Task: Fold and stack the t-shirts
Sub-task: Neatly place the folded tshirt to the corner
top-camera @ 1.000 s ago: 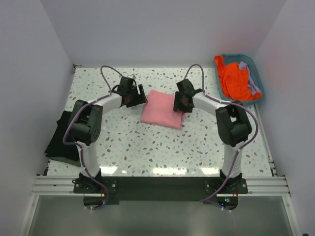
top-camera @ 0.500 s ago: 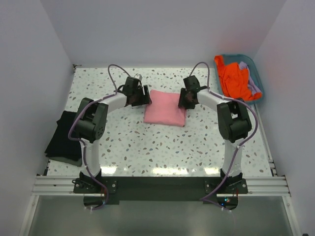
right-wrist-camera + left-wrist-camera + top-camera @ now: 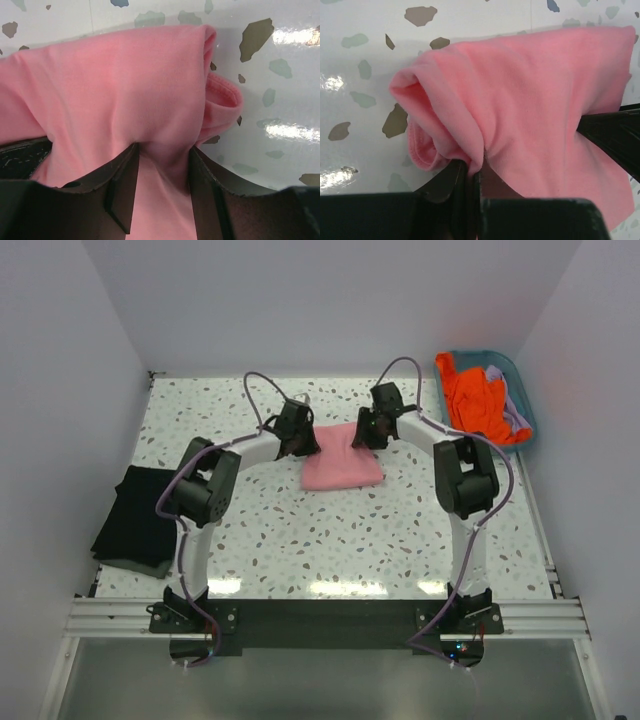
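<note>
Top external: left tool [image 3: 309, 444] pinches t-shirt, right tool [image 3: 361, 437] open around it [image 3: 343, 467].

Table [image 3: 300, 540]: white terrazzo top with grey, brown and green flecks. It is glossy, with a glare strip along the near edge. A thin seam line shows in the surface in both wrist views.

Directly on it:
- salmon-pink tee [image 3: 343, 456], folded, far-centre. Its rolled edge and hem sit against the tabletop in the left wrist view [image 3: 530, 100] and the right wrist view [image 3: 125, 85].
- black tee [image 3: 140, 525], a folded block at the left edge, well apart from the pink one. A grey-green layer shows along its near side.
- teal basket [image 3: 527, 410], at the far right corner.
</note>
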Robot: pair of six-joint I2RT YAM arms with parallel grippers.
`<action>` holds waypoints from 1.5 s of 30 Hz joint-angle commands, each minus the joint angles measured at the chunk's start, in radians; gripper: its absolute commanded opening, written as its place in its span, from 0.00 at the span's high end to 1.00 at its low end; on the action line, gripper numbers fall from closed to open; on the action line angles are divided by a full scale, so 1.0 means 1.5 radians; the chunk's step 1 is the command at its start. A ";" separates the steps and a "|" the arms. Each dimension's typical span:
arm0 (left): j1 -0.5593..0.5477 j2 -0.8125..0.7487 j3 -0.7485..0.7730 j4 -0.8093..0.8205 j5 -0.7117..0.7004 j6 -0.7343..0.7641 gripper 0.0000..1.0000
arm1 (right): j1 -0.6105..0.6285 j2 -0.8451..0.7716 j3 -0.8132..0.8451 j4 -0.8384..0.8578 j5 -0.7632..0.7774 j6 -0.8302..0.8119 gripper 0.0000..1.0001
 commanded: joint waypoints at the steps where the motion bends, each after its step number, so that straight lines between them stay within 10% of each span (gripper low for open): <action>1: -0.014 0.038 -0.009 -0.132 -0.012 -0.035 0.97 | 0.002 0.016 0.042 -0.039 -0.018 -0.018 0.52; 10: 0.072 -0.117 -0.022 -0.232 -0.102 -0.134 1.00 | 0.003 -0.118 0.070 -0.119 0.089 -0.020 0.20; 26: 0.294 -0.141 0.170 -0.614 -0.239 -0.246 1.00 | 0.097 -0.257 0.007 -0.137 0.091 -0.017 0.19; 45: 0.455 -0.218 0.264 -0.669 -0.205 -0.227 1.00 | 0.146 -0.261 -0.010 -0.124 0.080 -0.011 0.20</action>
